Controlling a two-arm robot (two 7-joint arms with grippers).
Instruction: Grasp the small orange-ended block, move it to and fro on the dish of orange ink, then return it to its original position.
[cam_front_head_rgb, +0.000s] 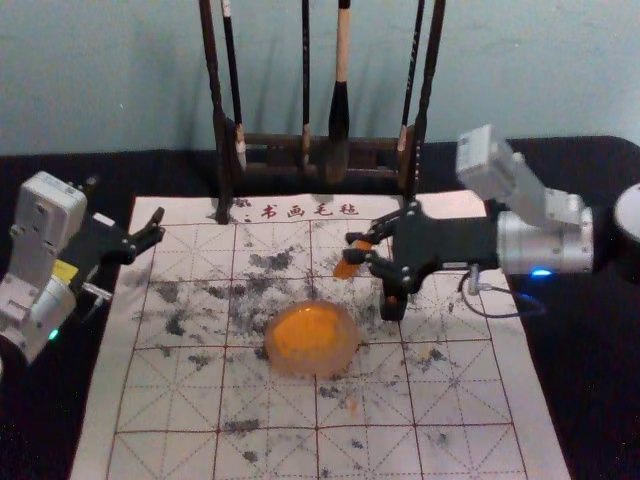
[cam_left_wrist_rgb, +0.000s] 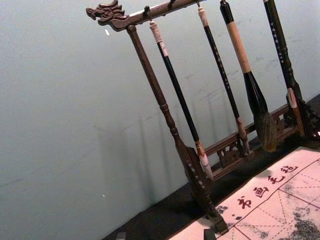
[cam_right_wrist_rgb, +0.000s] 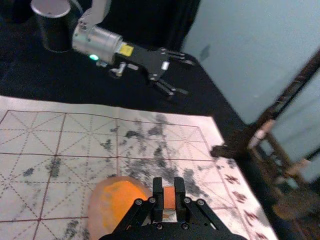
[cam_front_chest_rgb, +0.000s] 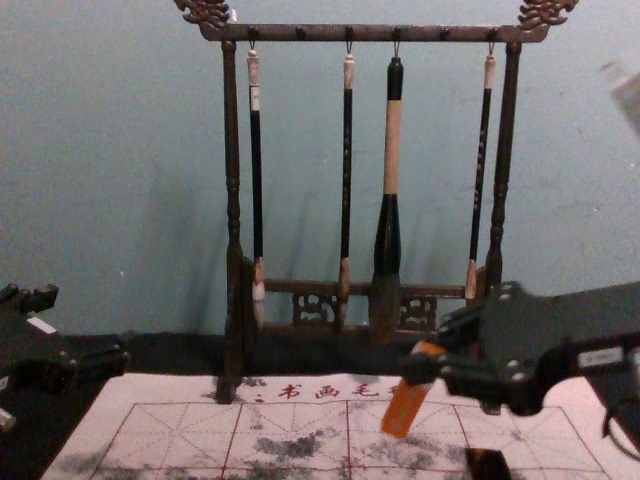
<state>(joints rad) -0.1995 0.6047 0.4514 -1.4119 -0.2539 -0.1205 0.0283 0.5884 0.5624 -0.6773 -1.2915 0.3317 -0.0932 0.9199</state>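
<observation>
The block (cam_front_head_rgb: 347, 267) tilts in our right gripper (cam_front_head_rgb: 355, 248), closed on it above the mat (cam_front_head_rgb: 470, 395), near the dish (cam_front_head_rgb: 285, 365); our left gripper (cam_front_head_rgb: 159, 224) is spread open by the mat's left edge.

Head view high, peering down onto calligraphy felt mat (cam_front_head_rgb: 160, 400); chest view lower, squarely facing brush rack (cam_front_chest_rgb: 370, 34), shared by slanted left wrist view; right wrist view nearer, sharing ink dish (cam_front_head_rgb: 312, 371) with head.

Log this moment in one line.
right gripper: shut on orange block | block: tilted, off ink dish | left gripper: open, by mat's left edge
</observation>
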